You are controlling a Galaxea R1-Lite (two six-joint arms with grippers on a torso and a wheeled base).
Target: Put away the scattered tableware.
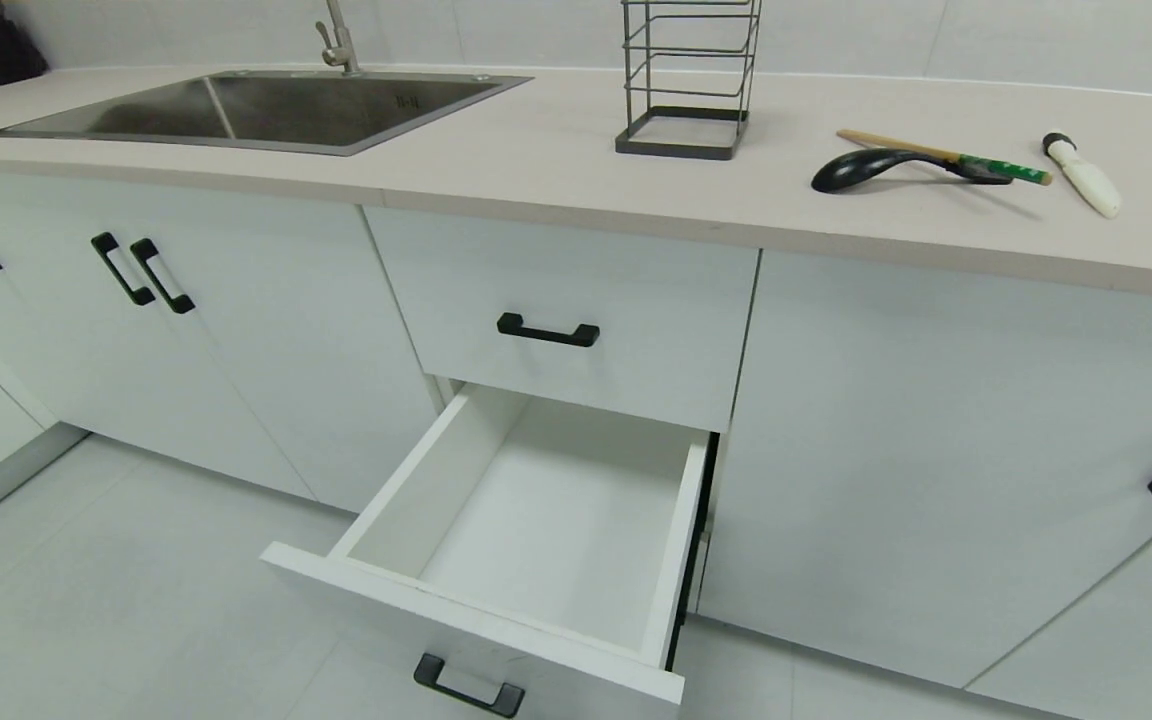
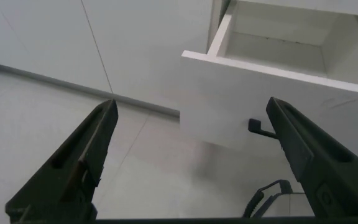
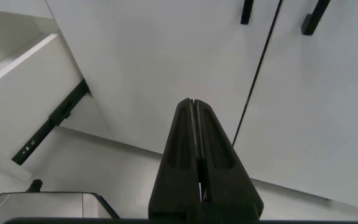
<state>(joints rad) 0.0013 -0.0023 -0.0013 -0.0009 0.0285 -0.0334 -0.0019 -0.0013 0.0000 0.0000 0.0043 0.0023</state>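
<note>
On the countertop [image 1: 536, 170], above and to the right of the open drawer [image 1: 546, 520], we find three pieces of tableware. A black spoon [image 1: 861, 168] lies nearest the drawer. A wooden-handled utensil with a green band [image 1: 946, 155] lies against the spoon's handle. A white-handled utensil [image 1: 1086, 178] lies farthest from the drawer, apart from the other two. A wire rack [image 1: 681, 135] stands upright on the counter directly above the drawer, and a sink [image 1: 266, 105] is set into the counter above and to its left. A closed drawer [image 1: 576, 300] sits immediately above the open one. We see the left gripper [image 2: 190, 109] low in front of the open drawer's front panel, fingers spread wide and holding nothing. The right gripper [image 3: 192, 106] faces the cabinet doors [image 3: 166, 62] to the right of the open drawer, fingers pressed together on nothing.
</note>
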